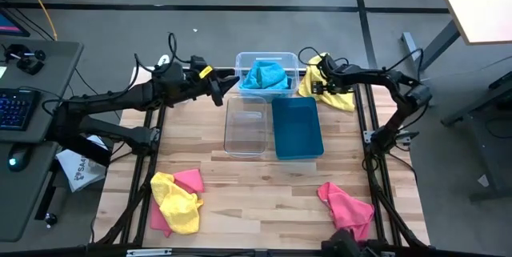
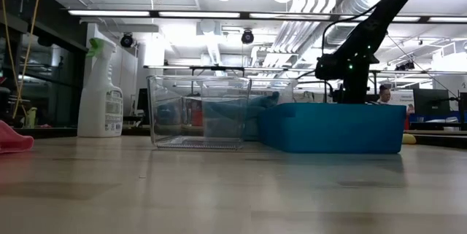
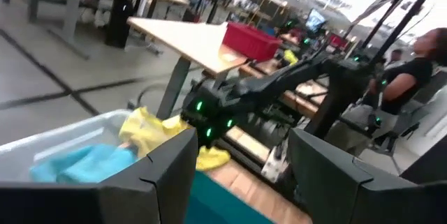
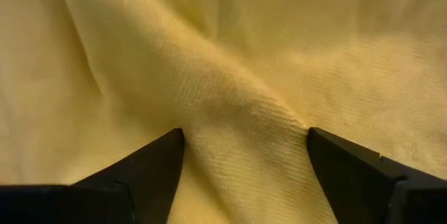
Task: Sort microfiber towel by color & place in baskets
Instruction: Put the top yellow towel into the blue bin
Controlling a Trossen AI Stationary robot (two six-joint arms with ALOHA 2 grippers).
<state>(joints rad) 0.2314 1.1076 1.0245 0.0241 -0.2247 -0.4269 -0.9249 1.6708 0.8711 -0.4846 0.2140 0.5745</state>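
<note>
A yellow towel (image 1: 326,89) lies bunched at the table's far right, beside a clear basket (image 1: 282,58) that holds a blue towel (image 1: 264,74). My right gripper (image 1: 317,82) is over it, open; in its wrist view yellow cloth (image 4: 237,77) fills the picture. My left gripper (image 1: 221,89) hovers open, left of the clear basket, holding nothing (image 3: 241,175). In front of these stand a second clear basket (image 1: 246,126) and a teal basket (image 1: 297,127). Near the front edge lie a yellow towel (image 1: 178,202) on a pink one (image 1: 189,180), and another pink towel (image 1: 346,205). My right gripper comes at the yellow towel from above with its fingers (image 4: 150,165) apart on either side of a raised fold (image 4: 244,140). Whether the fingertips touch the cloth, I cannot tell.
A white spray bottle (image 2: 102,92) stands at the far left in the low view. A person (image 3: 412,70) sits beyond the table. Bare wood (image 1: 264,201) lies between the front towels.
</note>
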